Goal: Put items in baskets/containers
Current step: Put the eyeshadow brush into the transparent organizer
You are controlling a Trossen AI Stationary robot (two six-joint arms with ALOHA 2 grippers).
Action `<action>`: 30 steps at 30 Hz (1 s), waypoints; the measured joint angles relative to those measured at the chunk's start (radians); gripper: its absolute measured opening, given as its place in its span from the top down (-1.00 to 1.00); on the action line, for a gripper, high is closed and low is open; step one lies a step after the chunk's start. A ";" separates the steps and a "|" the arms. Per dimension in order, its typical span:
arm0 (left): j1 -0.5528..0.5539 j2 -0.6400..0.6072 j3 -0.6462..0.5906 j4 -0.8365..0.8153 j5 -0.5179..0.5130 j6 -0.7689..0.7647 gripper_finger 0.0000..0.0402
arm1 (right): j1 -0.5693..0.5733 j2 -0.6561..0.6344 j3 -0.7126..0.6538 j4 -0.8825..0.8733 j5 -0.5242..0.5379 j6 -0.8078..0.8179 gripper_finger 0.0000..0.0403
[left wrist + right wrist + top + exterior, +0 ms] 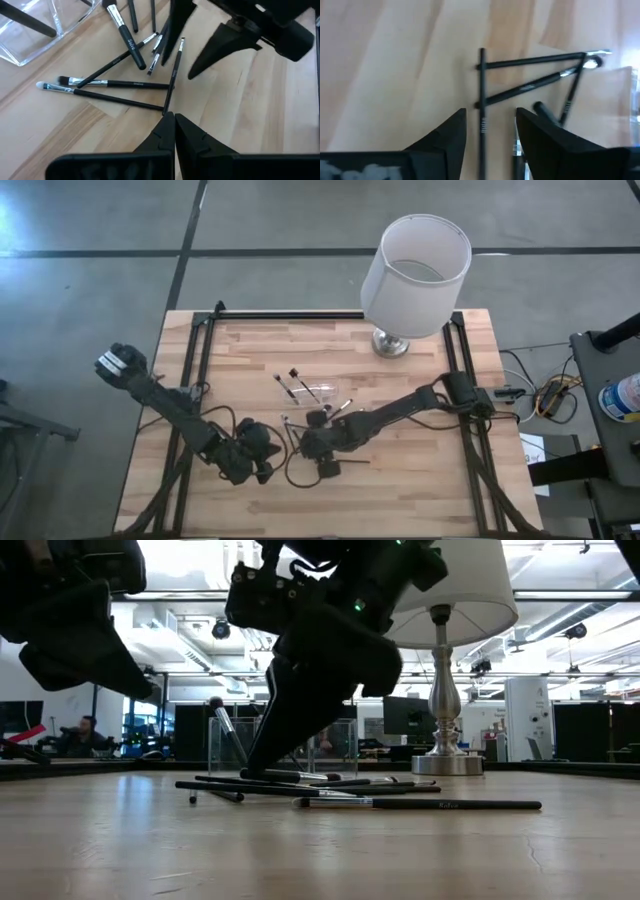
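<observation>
Several thin black makeup brushes with silvery ferrules (125, 85) lie criss-crossed on the wooden table (300, 388). A small clear container (30, 40) (320, 391) stands just beyond them with a brush leaning inside it (225, 730). My right gripper (490, 130) (179, 62) is open and points steeply down. Its fingers stand on either side of one brush shaft (482, 95) without touching it. My left gripper (174, 125) (268, 463) is shut and hovers above the table on the near side of the brushes.
A white drum-shaded lamp (415, 275) on a metal foot (446, 762) stands at the table's far right. One brush (420, 804) lies apart, nearer the front. Black frame rails (200, 360) run along the table's sides. Bare wood lies near the front edge.
</observation>
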 joint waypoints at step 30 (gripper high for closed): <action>0.000 0.000 0.000 0.000 -0.022 -0.026 0.97 | -0.060 0.063 0.007 0.023 -0.051 0.029 0.85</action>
